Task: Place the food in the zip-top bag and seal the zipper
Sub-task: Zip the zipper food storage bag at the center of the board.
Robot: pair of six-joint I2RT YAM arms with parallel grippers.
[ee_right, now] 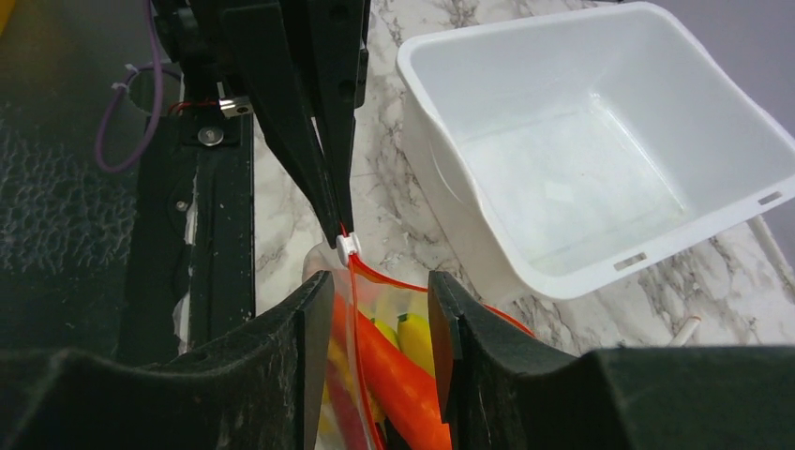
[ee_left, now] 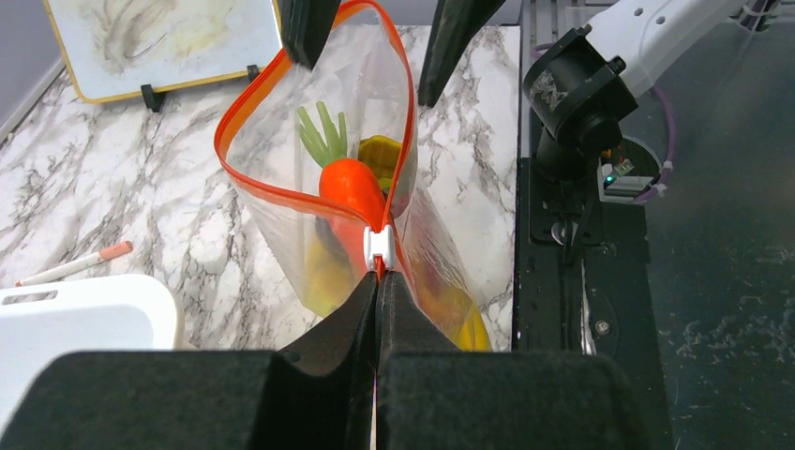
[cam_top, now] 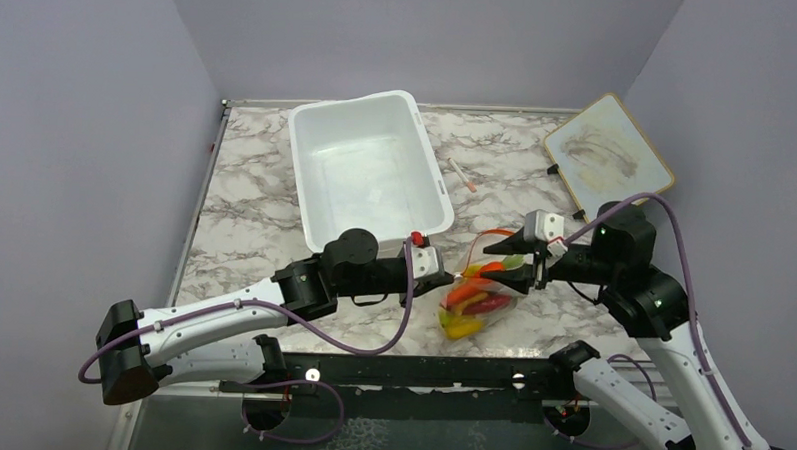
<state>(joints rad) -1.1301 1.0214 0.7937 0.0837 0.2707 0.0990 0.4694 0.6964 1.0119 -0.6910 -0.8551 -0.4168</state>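
Observation:
The clear zip-top bag (cam_top: 477, 306) lies near the table's front edge with the food inside. In the left wrist view its mouth gapes, the red-orange zipper (ee_left: 246, 108) forming a loop around an orange carrot (ee_left: 352, 187) with a green top and a yellow pepper (ee_left: 380, 155). My left gripper (ee_left: 378, 275) is shut on the zipper strip just behind the white slider (ee_left: 378, 246). My right gripper (ee_right: 378, 281) is open at the bag's other end, with one side of the rim (ee_right: 361, 309) running between its fingers. A red chili (cam_top: 489, 306) and a yellow piece (cam_top: 461, 327) show through the plastic.
An empty white tub (cam_top: 366, 169) stands behind the bag. A wood-framed whiteboard (cam_top: 607, 152) leans at the back right. A small white-and-red stick (cam_top: 462, 175) lies beside the tub. The black base rail (cam_top: 419, 371) runs along the near edge.

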